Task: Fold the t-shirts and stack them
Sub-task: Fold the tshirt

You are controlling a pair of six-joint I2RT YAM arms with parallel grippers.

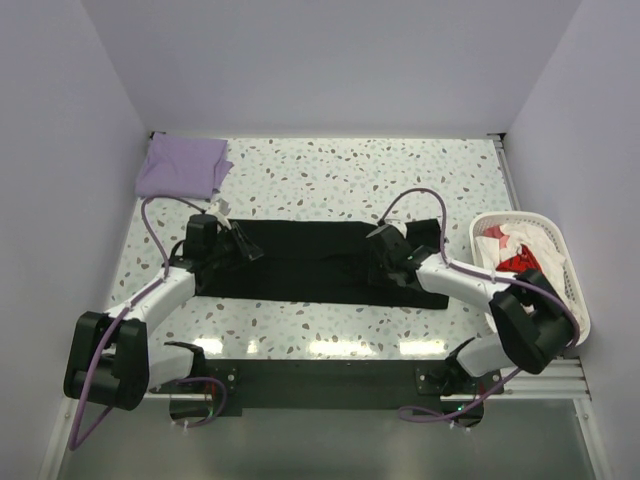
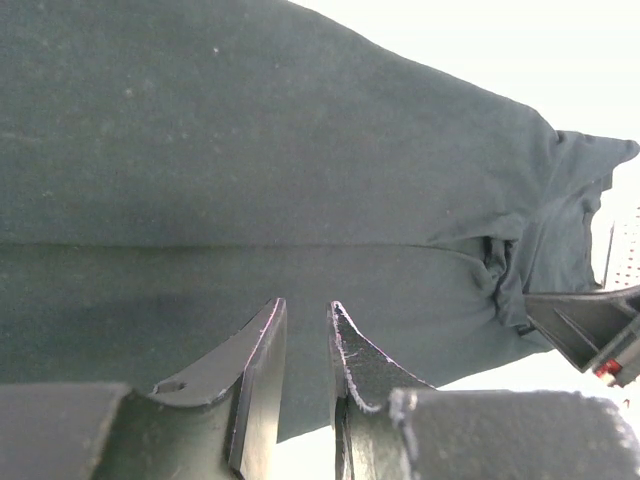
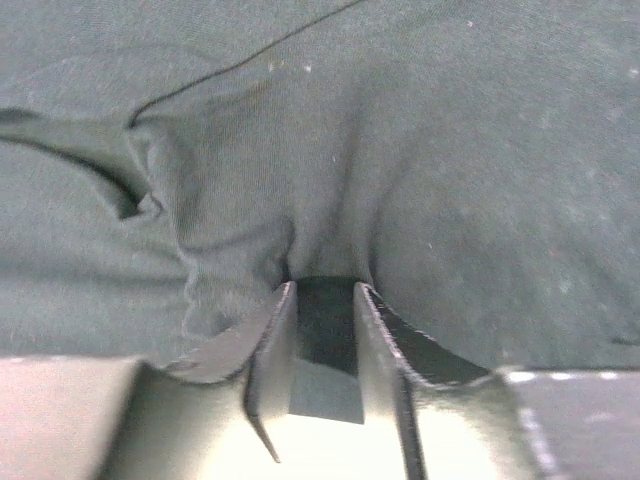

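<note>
Step in hand: halving the black t-shirt [image 1: 310, 262], a long strip across the bench [image 1: 350, 175]. The lavender t-shirt [image 1: 182, 167] sits folded at the far-left corner.

To do it well, lift both ends level, keep the strip taut and match the edges.

Both arms reach low. The right fingers [image 1: 383, 255] open over puckered cloth. The left fingers [image 1: 243, 245] are narrowly apart; cannot tell if they grip.

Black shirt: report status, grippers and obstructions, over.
Black shirt folded to a long strip, flat on table. Left gripper at its left end, jaws nearly closed, grip unclear. Right gripper opening over bunched cloth at its right end. Nothing in the way.
</note>
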